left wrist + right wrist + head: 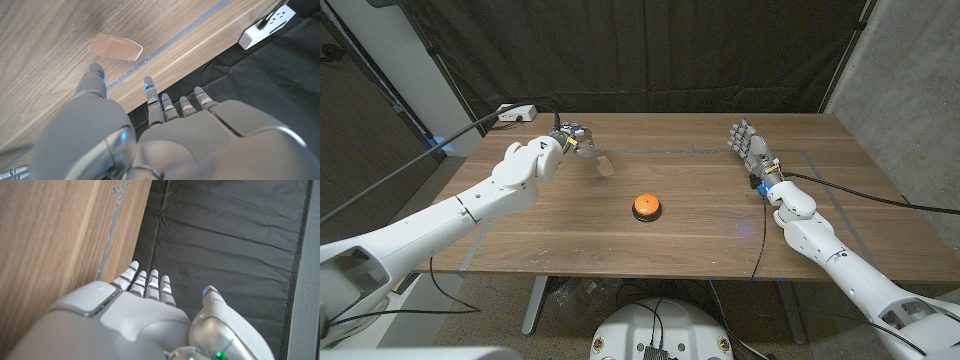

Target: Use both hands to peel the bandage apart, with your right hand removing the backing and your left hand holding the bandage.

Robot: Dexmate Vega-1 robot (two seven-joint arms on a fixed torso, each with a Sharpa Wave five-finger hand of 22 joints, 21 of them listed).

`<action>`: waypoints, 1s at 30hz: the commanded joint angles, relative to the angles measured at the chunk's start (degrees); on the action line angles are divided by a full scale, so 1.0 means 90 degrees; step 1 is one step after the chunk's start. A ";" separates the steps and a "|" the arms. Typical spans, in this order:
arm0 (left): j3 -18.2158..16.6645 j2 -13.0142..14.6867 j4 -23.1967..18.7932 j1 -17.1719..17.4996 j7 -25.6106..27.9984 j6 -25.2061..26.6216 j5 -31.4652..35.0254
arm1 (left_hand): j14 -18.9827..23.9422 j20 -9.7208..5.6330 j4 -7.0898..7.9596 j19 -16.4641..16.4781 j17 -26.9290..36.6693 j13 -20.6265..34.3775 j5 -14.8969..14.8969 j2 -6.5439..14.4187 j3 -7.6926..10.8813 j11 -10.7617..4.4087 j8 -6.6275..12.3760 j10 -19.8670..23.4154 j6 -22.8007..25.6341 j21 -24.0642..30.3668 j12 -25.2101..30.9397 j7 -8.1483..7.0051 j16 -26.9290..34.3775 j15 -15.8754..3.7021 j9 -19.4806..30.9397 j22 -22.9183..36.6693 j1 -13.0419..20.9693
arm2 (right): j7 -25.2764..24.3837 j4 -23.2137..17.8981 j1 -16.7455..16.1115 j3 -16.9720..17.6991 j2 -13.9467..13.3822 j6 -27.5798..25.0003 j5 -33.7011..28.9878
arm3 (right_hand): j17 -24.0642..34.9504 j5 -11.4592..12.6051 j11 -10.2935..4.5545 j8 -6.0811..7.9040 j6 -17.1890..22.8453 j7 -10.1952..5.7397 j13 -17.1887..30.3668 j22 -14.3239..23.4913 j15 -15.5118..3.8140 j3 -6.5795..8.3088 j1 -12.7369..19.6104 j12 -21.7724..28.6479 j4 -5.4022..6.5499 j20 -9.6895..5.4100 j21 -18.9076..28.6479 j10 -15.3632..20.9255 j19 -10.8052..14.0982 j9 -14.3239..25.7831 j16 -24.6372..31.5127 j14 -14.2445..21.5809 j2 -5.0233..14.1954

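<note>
- The left robot hand (572,137) hung near the far left part of the surface (700,245), fingers apart, holding nothing.
- The bandage (115,47) lay flat on the surface just past its fingertips (95,70), not touching them, close to the far edge.
- The right robot hand (749,146) stood up near the far right corner, fingers spread and empty, well apart from the bandage.
- An orange button (646,207) sat in the middle.
- The peeling had not started, I think. Next, the left robot hand needs to pick the bandage up, then the right one must come over.
</note>
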 commanded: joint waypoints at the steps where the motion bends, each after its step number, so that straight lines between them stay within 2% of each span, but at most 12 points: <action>1: 0.0185 -0.0200 0.0144 -0.0046 -0.0466 -0.0028 0.1038 | -0.0040 -0.0005 0.0003 0.0004 -0.0006 0.0026 0.0057 0.0024 0.0004 -0.0042 0.0004 0.0021 0.0076 0.0009 -0.0007 -0.0010 0.0014 -0.0041 0.0031 0.0008 0.0072 | -0.0050 -0.0150 -0.0132 0.0034 -0.0068 0.0009 0.0016 | 0.0024 0.0034 0.0012 0.0023 0.0045 0.0007 0.0026 0.0030 0.0017 -0.0002 0.0006 0.0014 0.0015 0.0004 -0.0014 0.0083 0.0080 0.0032 0.0033 0.0048 -0.0020; 9: 0.0069 -0.0403 0.0448 -0.0080 -0.0649 -0.0331 0.0828 | -0.0088 -0.0074 0.0015 0.0028 -0.0017 0.0028 0.0058 0.0025 -0.0011 -0.0057 -0.0037 0.0021 0.0058 0.0008 -0.0008 -0.0059 -0.0006 -0.0089 0.0031 0.0005 0.0107 | -0.0074 -0.0225 -0.0193 0.0049 -0.0100 0.0008 0.0017 | 0.0023 0.0034 0.0019 0.0021 0.0044 0.0005 0.0026 0.0030 0.0015 -0.0008 -0.0001 0.0014 0.0017 0.0005 -0.0024 0.0088 0.0083 0.0032 0.0032 0.0050 -0.0022; 23: 0.0265 -0.0685 0.0841 -0.0160 -0.0425 -0.0538 0.1214 | -0.0093 -0.0136 0.0059 0.0054 -0.0025 0.0030 0.0043 0.0131 0.0008 -0.0081 -0.0046 0.0095 0.0180 0.0005 0.0027 -0.0071 -0.0005 -0.0132 0.0032 0.0003 0.0157 | -0.0053 -0.0146 -0.0212 0.0065 -0.0079 0.0024 0.0059 | 0.0022 0.0036 0.0014 0.0019 0.0049 0.0005 0.0026 0.0031 0.0013 -0.0015 -0.0008 0.0010 0.0016 0.0009 -0.0042 0.0089 0.0095 0.0032 0.0030 0.0052 -0.0022; 27: 0.0317 -0.0788 0.0986 -0.0210 -0.0359 -0.0595 0.1306 | -0.0046 -0.0173 0.0061 0.0082 -0.0033 0.0030 0.0033 0.0136 0.0003 -0.0140 -0.0025 0.0149 0.0287 0.0011 0.0049 -0.0115 0.0008 -0.0171 0.0032 0.0002 0.0180 | -0.0020 -0.0048 -0.0170 0.0058 -0.0039 0.0044 0.0074 | 0.0021 0.0036 0.0016 0.0019 0.0051 0.0007 0.0026 0.0031 0.0016 -0.0017 -0.0010 0.0009 0.0016 0.0009 -0.0048 0.0088 0.0095 0.0032 0.0029 0.0051 -0.0023; 30: 0.0375 -0.0858 0.1088 -0.0268 -0.0365 -0.0647 0.1370 | 0.0044 -0.0184 0.0066 0.0100 -0.0039 0.0030 0.0023 0.0141 -0.0003 -0.0169 -0.0018 0.0242 0.0360 0.0013 0.0086 -0.0072 0.0036 -0.0179 0.0030 0.0001 0.0196 | -0.0011 0.0024 -0.0138 0.0057 -0.0009 0.0069 0.0076 | 0.0021 0.0037 0.0018 0.0017 0.0048 0.0005 0.0026 0.0031 0.0020 -0.0019 -0.0012 0.0009 0.0016 0.0007 -0.0053 0.0090 0.0098 0.0032 0.0028 0.0051 -0.0024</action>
